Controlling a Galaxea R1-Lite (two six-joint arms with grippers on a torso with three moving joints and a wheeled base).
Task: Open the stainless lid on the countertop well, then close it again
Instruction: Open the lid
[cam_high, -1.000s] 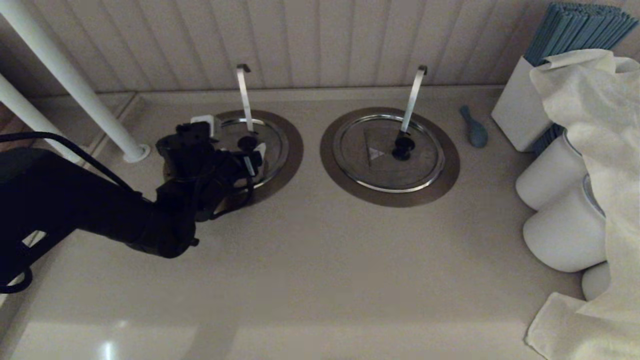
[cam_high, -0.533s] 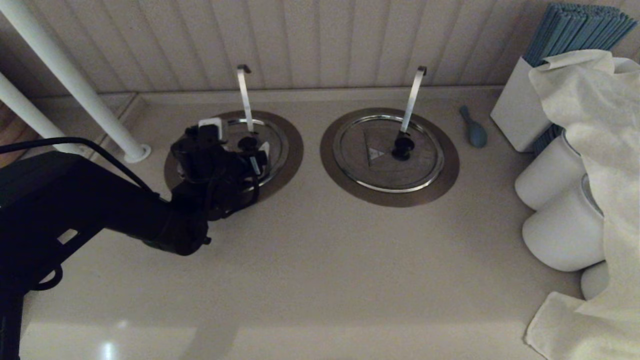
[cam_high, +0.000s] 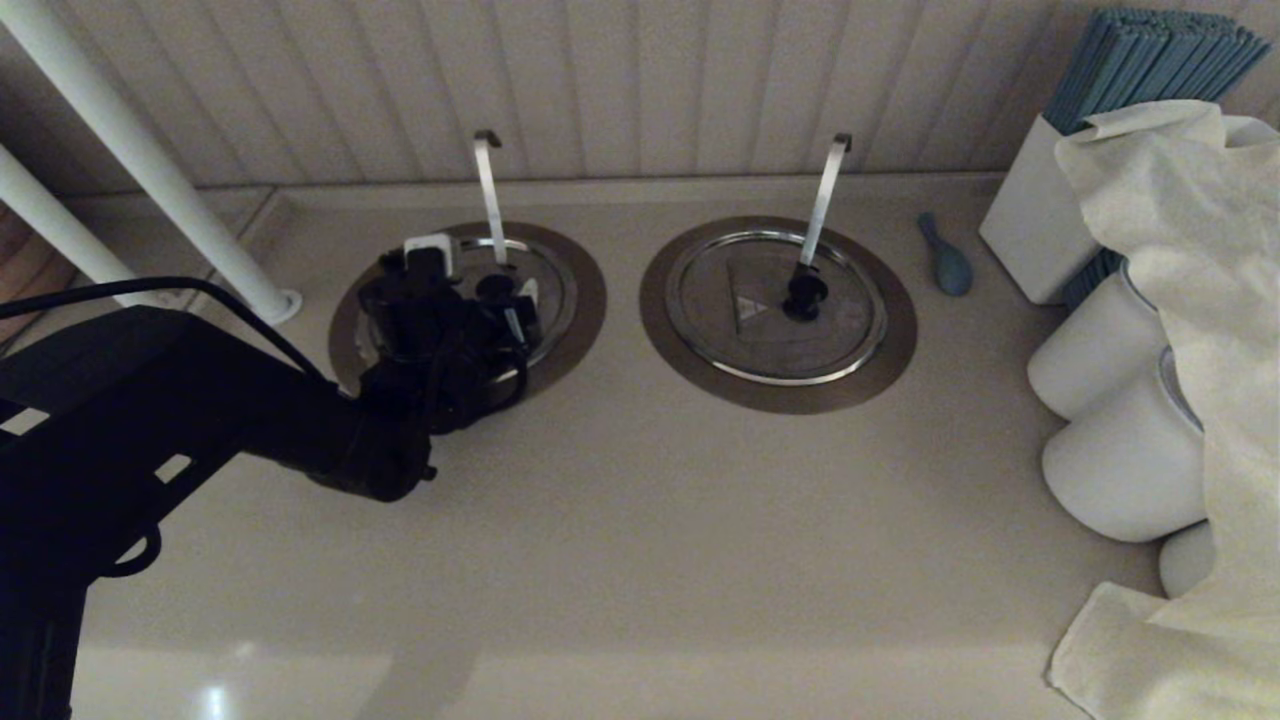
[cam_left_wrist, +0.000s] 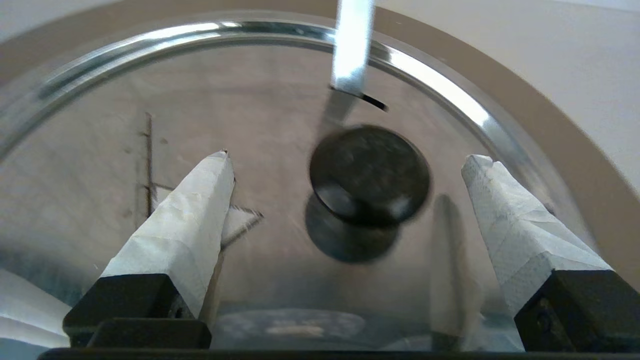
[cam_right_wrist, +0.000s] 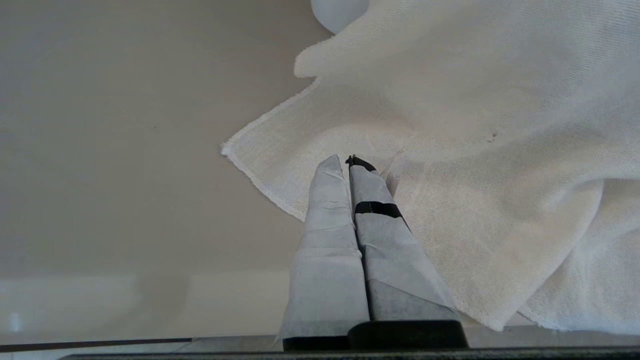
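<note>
though flat, stainless lid hinge-line crosswise

The head view was dim and brownish, with a pale glare patch on the table near its front edge. The left wrist view was brighter: a streak gleamed along the lid rim, and the black knob was smeared by motion blur.
</note>
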